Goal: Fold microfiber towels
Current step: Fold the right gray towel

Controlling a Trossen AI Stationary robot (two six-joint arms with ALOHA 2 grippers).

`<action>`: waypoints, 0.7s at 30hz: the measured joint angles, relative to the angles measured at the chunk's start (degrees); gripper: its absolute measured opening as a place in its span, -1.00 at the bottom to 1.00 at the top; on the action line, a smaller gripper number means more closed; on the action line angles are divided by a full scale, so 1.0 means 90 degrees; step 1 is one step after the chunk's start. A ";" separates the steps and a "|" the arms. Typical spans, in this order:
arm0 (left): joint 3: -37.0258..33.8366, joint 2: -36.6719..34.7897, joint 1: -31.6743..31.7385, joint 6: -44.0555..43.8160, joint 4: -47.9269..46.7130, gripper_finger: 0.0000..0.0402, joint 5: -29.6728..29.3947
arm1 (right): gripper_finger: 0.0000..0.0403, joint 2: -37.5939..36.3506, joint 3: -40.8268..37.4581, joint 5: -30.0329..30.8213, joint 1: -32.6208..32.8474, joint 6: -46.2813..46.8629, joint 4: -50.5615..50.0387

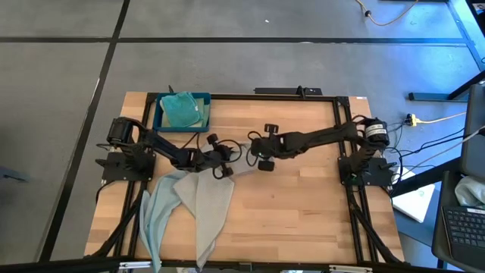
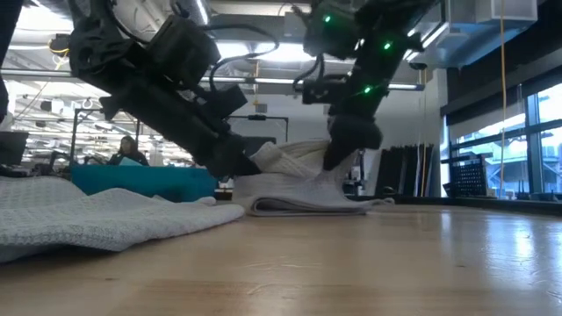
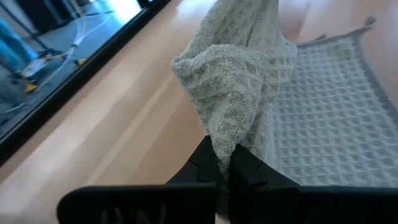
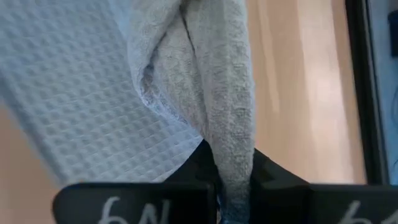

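Observation:
A light grey towel lies partly folded on the table's middle, and its upper layer is raised between my two grippers. My left gripper and my right gripper stand close together above it, both shut on it. Two more towels, one pale blue-green and one light grey, lie spread from the middle toward the near edge. A teal towel lies in the dark blue tray at the far left. My left gripper pinches a bunched fold of the grey towel between its two fingers, in several layers. It comes slanting down from the table's left. The held part is lifted; the rest lies on the table. My right gripper pinches a gathered fold of the same towel between its two fingers, in several layers. It comes slanting down from the table's right. The held part is raised, and the towel's lower layers lie flat on the table.
The table's right half is bare wood. A black frame runs along the table's sides. The two spread towels reach over the near edge at the left.

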 joint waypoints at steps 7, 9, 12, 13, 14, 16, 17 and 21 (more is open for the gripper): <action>-0.0073 0.0007 0.0001 0.0000 0.0085 -1.00 -0.0309 | -0.88 0.0504 0.0002 -0.0154 -0.0445 -0.0867 0.0586; -0.0073 0.0007 -0.0023 0.0007 0.0088 -1.00 -0.0308 | -0.88 0.0530 0.0002 -0.0152 -0.0461 -0.0904 0.0566; -0.0073 0.0007 -0.0115 0.0194 0.0092 -1.00 -0.0308 | -0.88 0.0511 0.0002 -0.0147 -0.0422 -0.0974 0.0587; -0.0073 0.0007 -0.0157 0.0341 0.0097 -1.00 -0.0310 | -0.88 0.0494 0.0002 -0.0139 -0.0380 -0.1000 0.0591; -0.0073 0.0007 -0.0196 0.0450 0.0092 -1.00 -0.0322 | -0.88 0.0480 0.0002 -0.0120 -0.0328 -0.1049 0.0597; -0.0073 0.0007 -0.0265 0.0554 0.0063 -1.00 -0.0335 | -0.88 0.0439 0.0002 -0.0187 -0.0212 -0.1189 0.0494; -0.0073 0.0007 -0.0296 0.0554 0.0045 -1.00 -0.0335 | -0.88 0.0425 0.0002 -0.0248 -0.0153 -0.1254 0.0421; -0.0073 0.0007 -0.0448 0.0557 0.0042 -1.00 -0.0340 | -0.88 0.0424 0.0002 -0.0460 0.0064 -0.1274 0.0047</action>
